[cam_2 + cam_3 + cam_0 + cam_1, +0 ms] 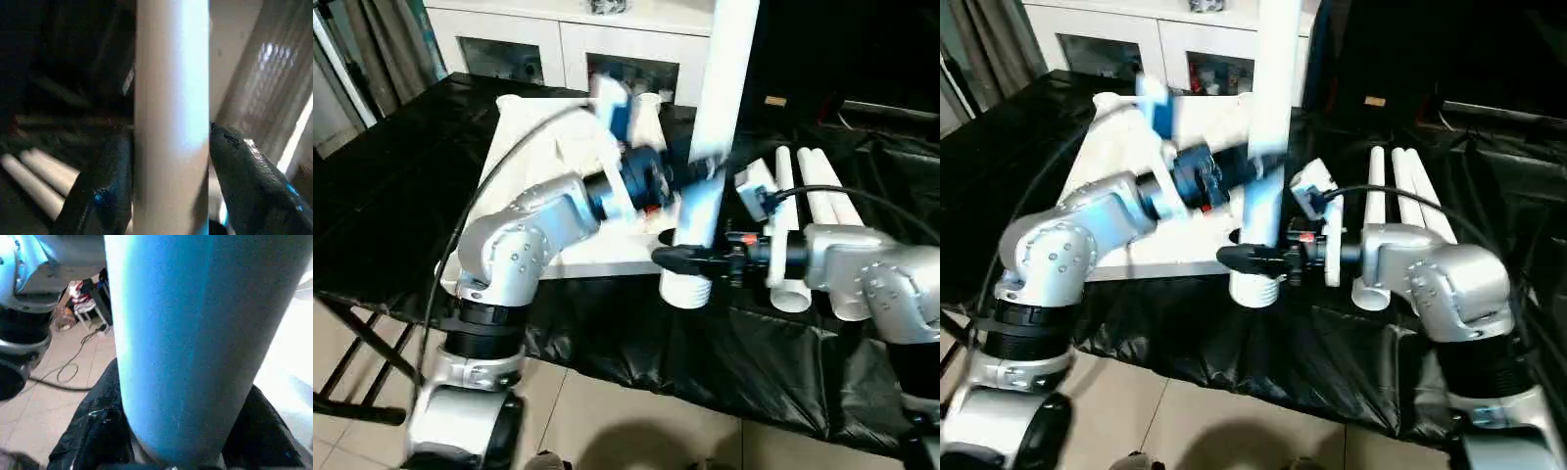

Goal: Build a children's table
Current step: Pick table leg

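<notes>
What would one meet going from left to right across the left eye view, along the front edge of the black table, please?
Left arm → white tabletop → upright leg held by both grippers → spare legs lying on the black cloth → right arm.

A white cabinet (570, 44) (glass doors) stands behind the black-draped table (391, 196) on tiled floor (607, 421).

One leg (710, 147) is held upright above the near edge of the draped table (391, 196), just right of the tabletop (558, 157) lying on it. The right gripper (690, 262) clasps the leg low down; the left gripper (690, 171) sits higher on it. Three more legs (818, 196) lie side by side to the right. A cabinet (558, 44) stands behind.
</notes>
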Available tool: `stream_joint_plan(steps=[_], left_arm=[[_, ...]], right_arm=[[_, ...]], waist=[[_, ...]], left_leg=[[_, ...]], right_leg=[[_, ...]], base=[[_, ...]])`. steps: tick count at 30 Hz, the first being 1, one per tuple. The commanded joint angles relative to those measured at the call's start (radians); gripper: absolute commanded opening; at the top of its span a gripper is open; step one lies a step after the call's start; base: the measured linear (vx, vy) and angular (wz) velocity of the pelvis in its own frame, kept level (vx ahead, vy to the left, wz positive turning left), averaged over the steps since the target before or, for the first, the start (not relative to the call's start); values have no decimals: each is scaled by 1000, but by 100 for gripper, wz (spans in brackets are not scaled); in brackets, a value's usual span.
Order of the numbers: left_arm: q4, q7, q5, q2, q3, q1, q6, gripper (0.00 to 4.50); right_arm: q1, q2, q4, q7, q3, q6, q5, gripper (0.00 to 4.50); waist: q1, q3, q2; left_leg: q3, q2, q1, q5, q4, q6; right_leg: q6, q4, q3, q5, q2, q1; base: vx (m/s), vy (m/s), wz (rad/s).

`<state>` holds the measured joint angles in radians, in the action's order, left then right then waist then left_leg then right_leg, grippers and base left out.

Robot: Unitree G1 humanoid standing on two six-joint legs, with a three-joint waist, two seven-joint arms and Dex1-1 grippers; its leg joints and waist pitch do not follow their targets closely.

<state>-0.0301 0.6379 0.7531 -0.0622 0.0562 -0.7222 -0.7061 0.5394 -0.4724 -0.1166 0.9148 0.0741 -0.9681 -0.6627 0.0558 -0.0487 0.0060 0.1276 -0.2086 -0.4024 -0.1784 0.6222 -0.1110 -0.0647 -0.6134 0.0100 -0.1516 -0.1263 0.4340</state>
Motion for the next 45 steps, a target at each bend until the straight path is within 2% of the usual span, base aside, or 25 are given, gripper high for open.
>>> stream_joint_plan(steps=[1,6,9,10,11,12,13,17,22,23,24,25,27,29,33,35,36,37,38,39,41,42,43,44,45], left_arm=[[-25,-35,13,11,33,-22,38,300],[-58,-119,57,59,142,-51,130,300],[-67,-200,-16,23,162,-40,145,300],[-75,-248,-124,-34,132,-6,135,300],[-85,-257,-211,-80,84,29,139,300],[-85,-257,-211,-80,84,29,139,300],[-91,-262,-385,-173,-42,114,165,300],[-45,-261,-519,-237,-172,242,240,300],[51,-211,-517,-211,-202,269,331,300],[97,-177,-525,-212,-221,269,359,300],[190,-116,-563,-225,-266,261,407,300],[227,-92,-577,-231,-281,257,425,300],[324,-46,-615,-243,-314,235,476,300],[369,-37,-633,-245,-327,218,504,300],[462,-45,-657,-225,-333,171,547,300],[505,-33,-668,-218,-344,149,563,300],[559,1,-684,-217,-363,124,586,300],[594,26,-694,-218,-377,108,601,300],[621,44,-698,-217,-381,97,615,300],[681,79,-706,-213,-387,73,648,300],[712,110,-698,-206,-383,55,660,272],[724,135,-692,-205,-382,47,665,265],[734,155,-687,-204,-381,40,669,265],[769,202,-680,-203,-380,18,679,249],[769,202,-680,-203,-380,18,679,249]], right_arm=[[-2,6,-13,-23,-43,24,-9,193],[-15,41,-26,-88,-95,60,-11,193],[-39,67,-57,-163,-137,102,12,193],[-57,83,-77,-248,-163,150,67,193],[-71,82,-84,-289,-167,163,102,193],[-71,82,-84,-289,-167,163,102,193],[-97,100,-85,-376,-188,179,153,193],[-150,161,-94,-518,-205,242,230,193],[-168,194,-65,-560,-194,341,271,193],[-173,197,-49,-565,-182,383,293,193],[-180,198,-27,-571,-163,408,322,193],[-182,200,-21,-574,-158,412,331,193],[-188,204,-9,-577,-142,423,353,192],[-194,203,-7,-575,-132,429,363,192],[-216,178,-20,-553,-98,410,372,192],[-230,173,-29,-546,-90,404,370,192],[-243,168,-33,-536,-85,412,370,192],[-251,167,-35,-530,-84,420,369,192],[-255,166,-34,-525,-84,425,370,192],[-265,164,-32,-514,-83,435,372,192],[-266,161,-36,-509,-84,434,372,192],[-266,161,-39,-505,-85,430,368,192],[-266,161,-41,-501,-85,427,365,192],[-264,158,-41,-498,-87,426,359,192],[-264,158,-41,-498,-87,426,359,192]], waist=[[4,79,1],[6,79,0],[5,77,8],[5,77,12],[1,77,7],[2,78,11],[2,78,15],[-1,82,28],[-2,80,31],[-1,78,39],[-2,76,28],[-3,77,28],[-4,79,-2],[-5,79,15],[-5,79,-2],[-4,78,1],[0,78,47],[-6,81,19],[-2,83,16],[0,80,31],[3,86,27],[4,85,44],[2,86,35],[4,86,50],[1,84,43]], left_leg=[[43,31,10,-169,-75,15],[43,30,9,-177,-76,11],[42,32,11,-183,-76,12],[39,31,9,-176,-78,10],[40,33,6,-153,-79,4],[41,35,8,-152,-78,-1],[41,35,8,-165,-80,-10],[39,33,13,-209,-85,-40],[38,34,12,-276,-91,-48],[35,34,9,-281,-93,-49],[39,38,8,-292,-92,-39],[39,39,9,-302,-93,-38],[43,39,4,-270,-91,-27],[39,37,1,-236,-94,-33],[44,33,6,-225,-91,-17],[43,32,5,-225,-92,-15],[39,34,13,-240,-92,-27],[42,35,10,-239,-90,-27],[41,37,7,-223,-91,-26],[42,38,8,-226,-91,-28],[41,37,7,-203,-88,-26],[40,39,9,-198,-89,-26],[41,38,8,-188,-87,-22],[39,37,10,-190,-88,-25],[42,39,10,-199,-88,-22]], right_leg=[[239,59,-28,-142,41,-71],[242,60,-28,-139,41,-71],[219,63,-29,-144,43,-70],[207,63,-30,-150,42,-70],[161,68,-32,-186,44,-70],[150,68,-32,-202,45,-69],[135,71,-30,-240,45,-64],[114,75,-29,-273,45,-52],[126,76,-29,-269,45,-49],[128,73,-29,-262,43,-52],[115,84,-29,-298,44,-48],[105,84,-28,-324,43,-48],[92,86,-26,-323,44,-51],[96,78,-24,-292,40,-53],[124,75,-22,-261,40,-52],[126,75,-22,-259,38,-53],[127,76,-21,-252,38,-47],[130,77,-22,-216,42,-54],[132,74,-23,-197,41,-60],[136,80,-22,-184,41,-54],[157,69,-22,-137,39,-63],[164,68,-22,-130,38,-61],[180,67,-22,-107,39,-66],[186,65,-23,-104,37,-65],[187,72,-23,-114,38,-63]], base=[[0,0,0],[0,0,0],[0,0,0],[0,0,0],[0,0,0],[0,0,0],[0,0,0],[0,0,0],[0,0,0],[0,0,0],[0,0,0],[0,0,0],[0,0,0],[0,0,0],[0,0,0],[0,0,0],[0,0,0],[0,0,0],[0,0,0],[0,0,0],[0,0,0],[0,0,0],[0,0,0],[0,0,0],[0,0,0]])
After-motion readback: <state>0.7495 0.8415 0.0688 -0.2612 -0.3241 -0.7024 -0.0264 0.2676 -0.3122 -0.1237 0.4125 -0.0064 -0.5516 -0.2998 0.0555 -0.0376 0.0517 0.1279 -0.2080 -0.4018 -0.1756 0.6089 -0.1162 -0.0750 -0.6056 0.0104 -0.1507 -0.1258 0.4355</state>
